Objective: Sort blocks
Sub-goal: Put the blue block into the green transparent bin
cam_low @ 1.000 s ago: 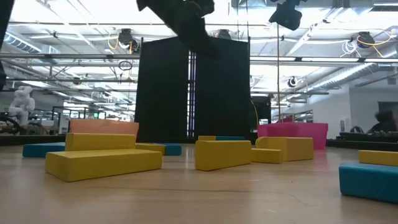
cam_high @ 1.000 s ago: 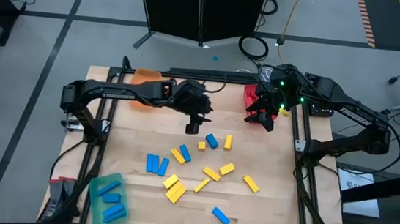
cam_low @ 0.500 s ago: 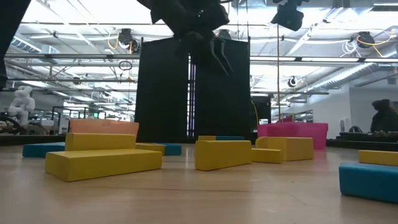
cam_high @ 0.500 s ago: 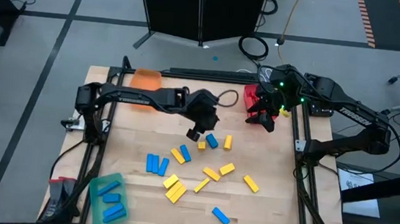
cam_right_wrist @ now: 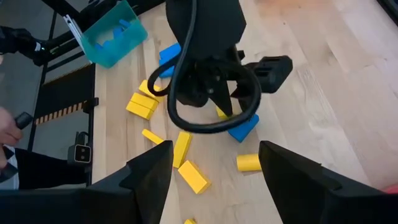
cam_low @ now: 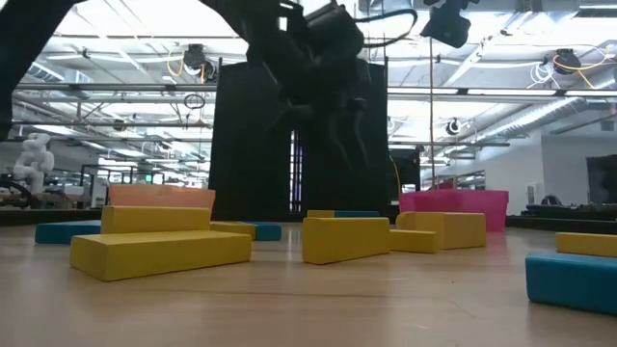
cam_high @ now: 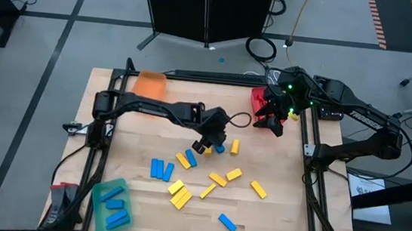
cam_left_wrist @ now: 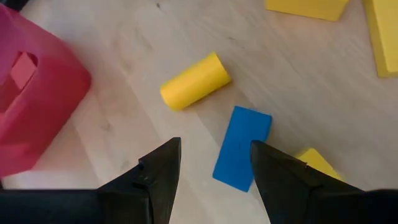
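The left gripper (cam_high: pixel 202 143) is stretched out over the middle of the light wooden table (cam_high: pixel 272 213), above the group of small rectangular blocks; in the left wrist view its two dark fingers (cam_left_wrist: pixel 160 174) stand apart with nothing between them, and a small flat blue block (cam_left_wrist: pixel 242 148) lies on the wood just under the gap, not touched by either finger; near it lies a short yellow block (cam_left_wrist: pixel 194 80) with a rounded look, and a corner of another yellow block (cam_left_wrist: pixel 317 163) shows beside the blue one. The right gripper (cam_high: pixel 270 122) hangs at the far right side of the table, over the red plastic tray (cam_high: pixel 258 100); its fingers (cam_right_wrist: pixel 149 168) are also spread wide and hold nothing. The loose blocks are scattered on the middle of the table: three blue blocks side by side (cam_high: pixel 159 169), several yellow blocks (cam_high: pixel 179 194) close together, one yellow block (cam_high: pixel 258 189) more to the right, and one blue block (cam_high: pixel 227 223) alone near the front edge. Some blue blocks lie inside the teal plastic tray (cam_high: pixel 99 193) at the front left corner; the orange plastic tray (cam_high: pixel 150 85) stands at the far left side. In the low view the yellow blocks (cam_low: pixel 159 253) lie flat on the wood, and the left arm hangs dark above them.
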Robot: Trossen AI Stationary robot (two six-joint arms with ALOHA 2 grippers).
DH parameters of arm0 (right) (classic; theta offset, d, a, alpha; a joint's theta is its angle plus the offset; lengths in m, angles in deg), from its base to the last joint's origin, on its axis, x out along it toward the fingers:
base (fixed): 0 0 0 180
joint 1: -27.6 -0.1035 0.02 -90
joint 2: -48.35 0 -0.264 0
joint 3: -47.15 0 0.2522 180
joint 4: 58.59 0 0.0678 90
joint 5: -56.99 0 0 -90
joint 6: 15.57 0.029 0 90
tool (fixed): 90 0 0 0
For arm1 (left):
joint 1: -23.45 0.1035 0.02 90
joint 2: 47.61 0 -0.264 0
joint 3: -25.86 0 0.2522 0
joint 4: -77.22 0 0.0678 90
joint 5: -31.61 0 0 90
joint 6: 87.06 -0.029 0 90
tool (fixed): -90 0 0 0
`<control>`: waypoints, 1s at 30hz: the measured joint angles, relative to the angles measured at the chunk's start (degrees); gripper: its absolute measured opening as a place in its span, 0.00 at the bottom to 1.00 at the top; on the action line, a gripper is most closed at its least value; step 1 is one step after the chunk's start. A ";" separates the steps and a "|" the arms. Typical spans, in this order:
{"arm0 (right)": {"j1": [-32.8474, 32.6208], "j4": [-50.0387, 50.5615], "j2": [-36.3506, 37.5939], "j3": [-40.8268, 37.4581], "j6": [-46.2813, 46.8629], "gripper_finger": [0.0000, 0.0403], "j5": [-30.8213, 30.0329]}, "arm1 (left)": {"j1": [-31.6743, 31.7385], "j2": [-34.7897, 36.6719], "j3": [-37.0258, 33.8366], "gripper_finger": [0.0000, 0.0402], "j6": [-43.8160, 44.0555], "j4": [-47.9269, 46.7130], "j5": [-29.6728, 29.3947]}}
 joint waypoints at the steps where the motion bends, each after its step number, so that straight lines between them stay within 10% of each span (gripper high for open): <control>1: -0.01 0.02 0.00 0.00 0.00 0.58 0.00 | -0.12 -0.13 0.00 0.50 -0.06 0.00 -0.06; 21: 0.00 0.02 0.00 0.00 -0.66 0.58 -0.02 | -4.49 -1.05 -0.04 0.50 -3.78 0.59 -9.59; 30: -0.01 0.00 0.02 0.00 -0.59 0.58 0.00 | -4.75 -1.05 -0.04 0.50 12.10 7.12 -20.93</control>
